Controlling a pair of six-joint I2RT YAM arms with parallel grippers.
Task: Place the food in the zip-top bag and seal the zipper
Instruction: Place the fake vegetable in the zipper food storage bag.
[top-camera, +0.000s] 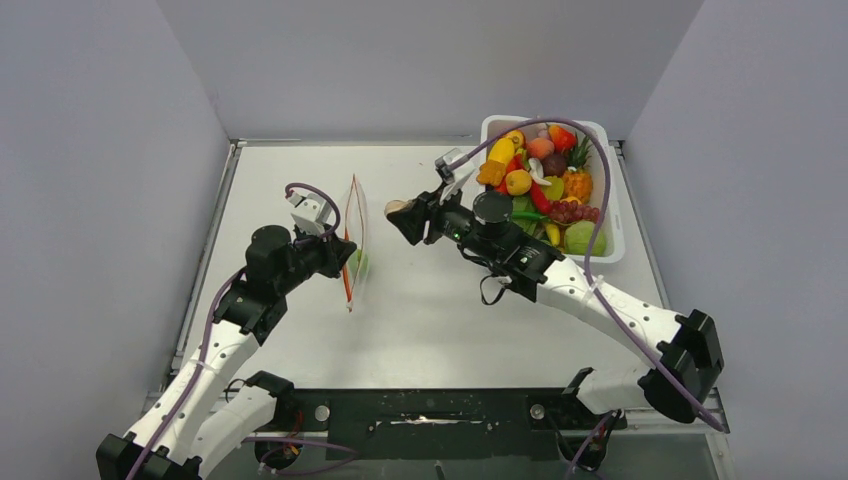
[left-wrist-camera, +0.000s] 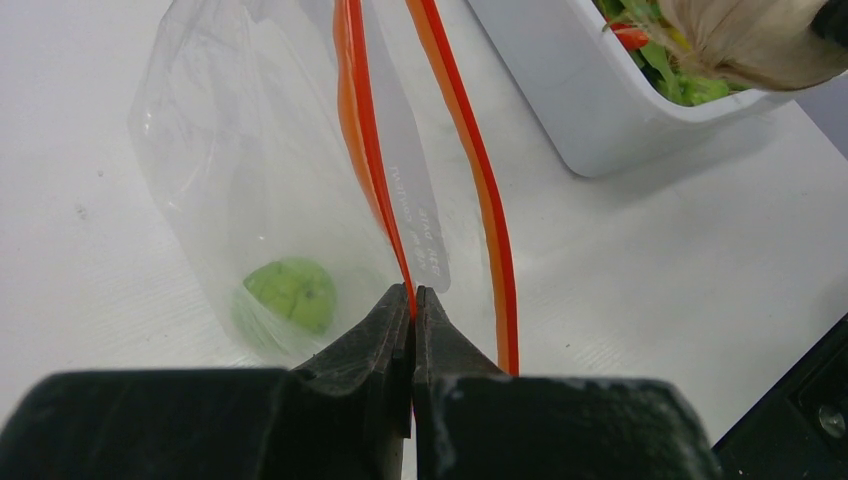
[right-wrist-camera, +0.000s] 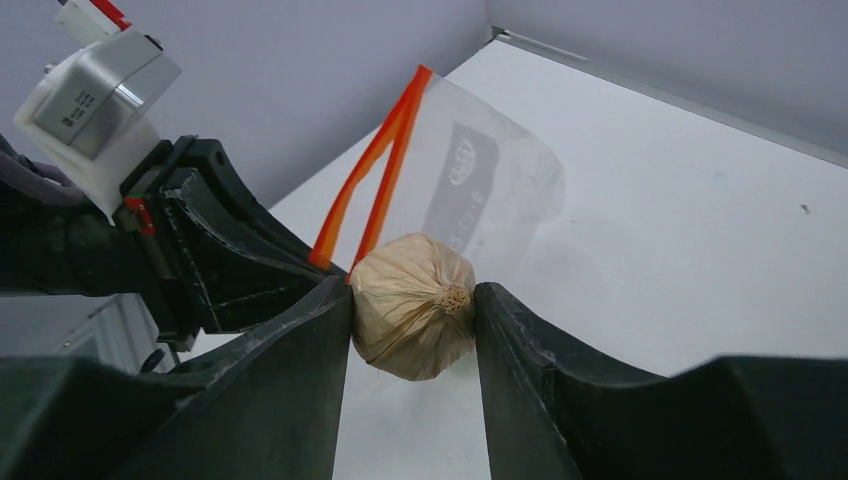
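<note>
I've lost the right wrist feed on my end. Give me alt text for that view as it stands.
The right gripper holds a beige garlic-bulb toy between its jaws, above the white table. Just beyond it, the left gripper pinches the middle of one side of the red-orange zipper, holding the clear zip-top bag upright with its mouth slightly parted.

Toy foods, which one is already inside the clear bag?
The small green piece, seen through the bag. The beige garlic is in the right hand; others fill the white tub.

lettering (left-wrist-camera: 420, 225) on zip-top bag (left-wrist-camera: 230, 150) unreadable, white tub (left-wrist-camera: 560, 90) cut off
</note>
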